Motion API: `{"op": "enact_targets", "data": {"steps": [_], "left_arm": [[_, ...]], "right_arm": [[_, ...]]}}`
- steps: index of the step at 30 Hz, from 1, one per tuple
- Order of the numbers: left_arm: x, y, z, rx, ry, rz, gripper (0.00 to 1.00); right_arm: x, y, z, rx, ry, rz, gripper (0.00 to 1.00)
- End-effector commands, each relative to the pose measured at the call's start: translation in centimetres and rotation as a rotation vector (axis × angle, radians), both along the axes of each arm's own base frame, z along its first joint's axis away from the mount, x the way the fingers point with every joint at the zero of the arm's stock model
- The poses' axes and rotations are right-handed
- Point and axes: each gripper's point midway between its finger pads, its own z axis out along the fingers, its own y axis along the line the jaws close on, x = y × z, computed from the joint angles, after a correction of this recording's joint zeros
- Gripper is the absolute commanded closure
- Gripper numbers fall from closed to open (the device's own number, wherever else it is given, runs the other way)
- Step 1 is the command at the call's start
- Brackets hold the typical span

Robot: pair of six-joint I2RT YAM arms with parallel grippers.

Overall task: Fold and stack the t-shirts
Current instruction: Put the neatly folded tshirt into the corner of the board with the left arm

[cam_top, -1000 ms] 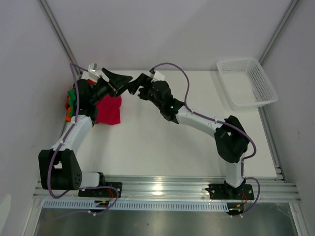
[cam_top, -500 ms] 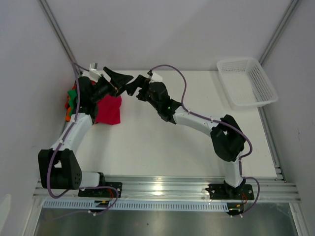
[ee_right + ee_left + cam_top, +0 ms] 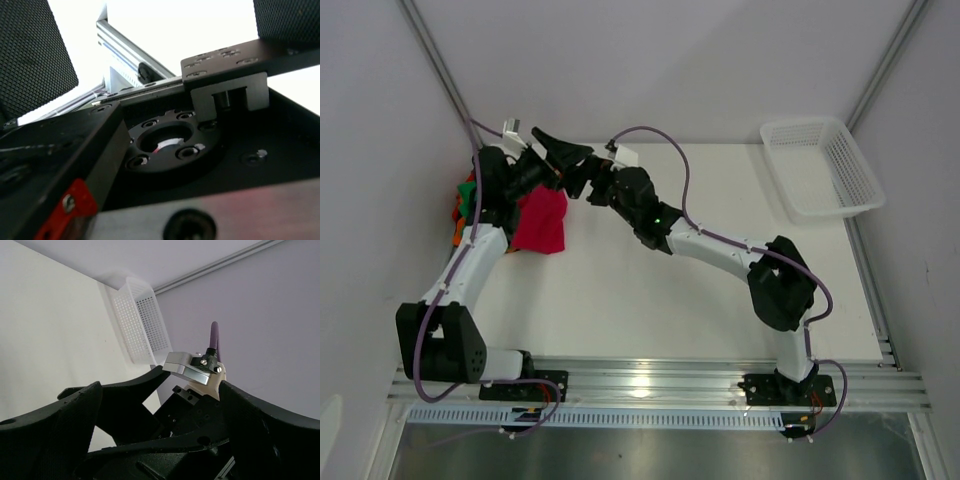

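My left tool (image 3: pixel 558 152) and right tool (image 3: pixel 582 178) both stand with jaws spread, holding nothing, nose to nose over the far left of the bench (image 3: pixel 620 290). Just near of them the crimson shirt (image 3: pixel 542 222) lies in a bunched, roughly square heap. Green and orange shirts (image 3: pixel 466 200) are piled left of it. It looks light and limp, so I'd pinch two corners, not the middle.
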Motion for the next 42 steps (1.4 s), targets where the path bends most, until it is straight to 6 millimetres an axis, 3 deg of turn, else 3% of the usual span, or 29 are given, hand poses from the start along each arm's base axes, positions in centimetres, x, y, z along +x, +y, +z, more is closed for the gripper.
{"op": "enact_targets", "data": {"steps": [1, 4, 5, 7, 8, 9, 10, 11, 12, 13, 16, 17, 18, 20, 22, 23, 24, 25, 29, 33, 42], "left_arm": [[-1.3, -0.2, 3.9, -0.009, -0.109, 0.009, 0.01], [-1.0, -0.2, 3.7, -0.012, -0.107, 0.007, 0.01], [-0.9, -0.3, 3.3, -0.013, -0.107, 0.004, 0.0], [-1.1, -0.5, 3.4, -0.023, -0.127, -0.019, 0.0], [-1.0, -0.5, 4.0, -0.001, -0.151, -0.038, 0.0], [-0.2, 0.3, 2.8, 0.043, -0.12, -0.034, 0.01], [0.6, 1.3, 3.0, 0.138, -0.153, -0.007, 0.01], [0.4, 1.9, 0.2, 0.194, -0.023, 0.004, 0.01], [1.4, 4.4, 1.6, 0.258, -0.049, 0.076, 0.01], [2.4, 6.5, 0.4, 0.389, -0.055, 0.156, 0.01], [2.6, 10.9, -2.2, 0.654, 0.064, 0.273, 0.0], [2.0, 13.5, -4.4, 0.759, 0.188, 0.354, 0.01], [2.2, 14.9, -4.1, 0.813, 0.207, 0.397, 0.01], [2.2, 17.8, -6.5, 0.941, 0.322, 0.471, 0.0], [1.4, 19.0, -9.0, 1.006, 0.425, 0.468, 0.01], [0.9, 19.4, -10.0, 1.02, 0.461, 0.472, 0.01], [1.1, 19.5, -10.2, 1.016, 0.455, 0.479, 0.01], [0.3, 19.7, -11.9, 1.027, 0.492, 0.475, 0.0], [-0.8, 21.3, -14.9, 1.083, 0.573, 0.491, 0.0], [-1.0, 21.1, -16.2, 1.054, 0.561, 0.473, 0.0], [-0.3, 24.6, -16.7, 1.121, 0.58, 0.547, 0.02]], "right_arm": [[-0.6, 0.1, 1.4, -0.011, -0.052, 0.021, 0.01], [-0.8, 0.1, 1.6, -0.03, -0.059, 0.017, 0.01], [-0.7, 0.1, 0.7, -0.058, -0.035, 0.009, 0.01], [-0.7, 0.6, 1.3, -0.084, -0.026, 0.027, 0.01], [-0.9, 0.2, -0.7, -0.179, 0.023, 0.037, 0.01], [-0.3, -0.3, -0.2, -0.232, 0.022, -0.009, 0.01], [-0.1, -1.2, -1.0, -0.309, 0.027, -0.03, 0.01], [-0.3, -3.0, -3.2, -0.471, 0.045, -0.042, 0.0], [0.4, -4.7, -3.3, -0.539, 0.042, -0.104, 0.01], [0.6, -6.0, -4.0, -0.608, 0.044, -0.131, 0.01], [0.7, -11.4, -5.9, -0.819, 0.063, -0.279, 0.0], [0.5, -12.6, -6.4, -0.857, 0.082, -0.311, 0.01], [0.4, -13.6, -6.2, -0.867, 0.091, -0.345, 0.01], [0.2, -16.8, -6.8, -0.911, 0.124, -0.486, 0.01], [0.1, -18.7, -6.1, -0.837, 0.162, -0.57, 0.01], [-0.4, -19.1, -7.7, -0.841, 0.194, -0.534, 0.01], [-0.5, -19.2, -7.9, -0.801, 0.208, -0.524, 0.01], [-0.5, -19.7, -8.1, -0.776, 0.218, -0.517, 0.01], [-1.6, -20.3, -8.2, -0.714, 0.232, -0.465, 0.01], [-2.1, -20.5, -9.2, -0.704, 0.269, -0.428, 0.01], [-2.8, -19.7, -10.4, -0.675, 0.291, -0.374, 0.01]]}}
